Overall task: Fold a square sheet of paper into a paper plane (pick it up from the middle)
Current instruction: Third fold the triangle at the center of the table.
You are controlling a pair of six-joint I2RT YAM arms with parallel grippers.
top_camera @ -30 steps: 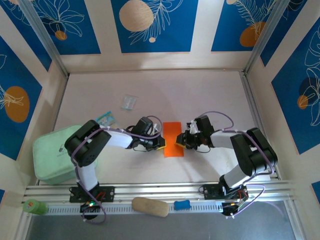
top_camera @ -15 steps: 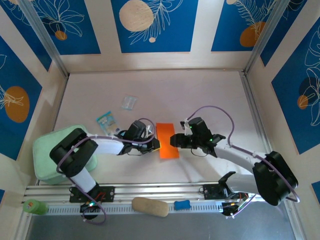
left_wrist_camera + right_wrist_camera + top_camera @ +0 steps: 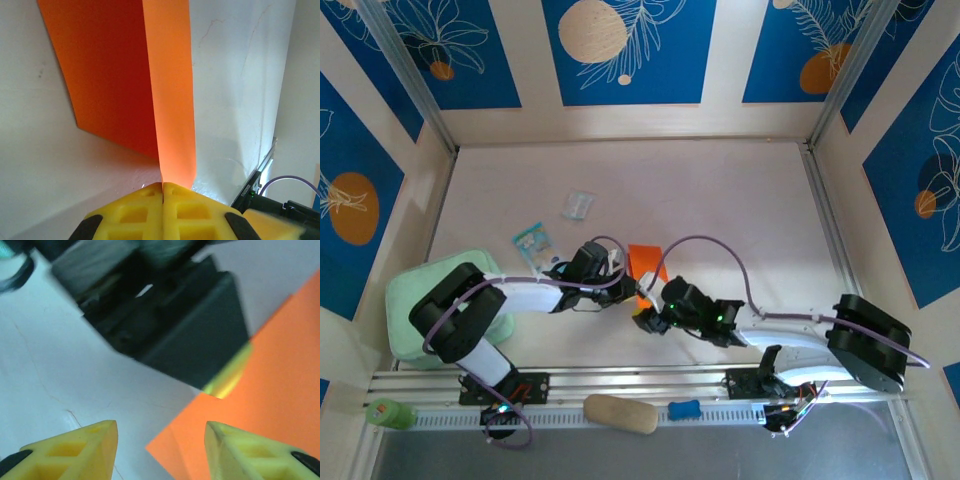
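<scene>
Now, paper: bright orange, on the table a little toward 6 o'clock from its middle, between the two grippers.
Paper, left wrist view: a darker panel and a lighter panel meet along a straight crease that runs from the fingertips toward 12 o'clock.
Left gripper: at the paper's 6 o'clock end, its arm reaching in from 9 o'clock.
Left jaws: yellow fingers pressed together, pinching the paper's edge right at the crease.
Right gripper: just beside the left one, at its 5 o'clock, pointing toward 10 o'clock.
Right jaws: spread wide, nothing between the yellow fingers; whether they touch the table I cannot tell.
Right wrist view: a corner of the paper lies at 3 o'clock, with the left gripper's dark body above it at 12 o'clock, blurred.
Packet: blue and white, at 9 o'clock from the paper, apart from it.
Wrapper: clear, at 11 o'clock from the paper.
Pad: mint green, at the table's 8 o'clock edge, partly under the left arm.
</scene>
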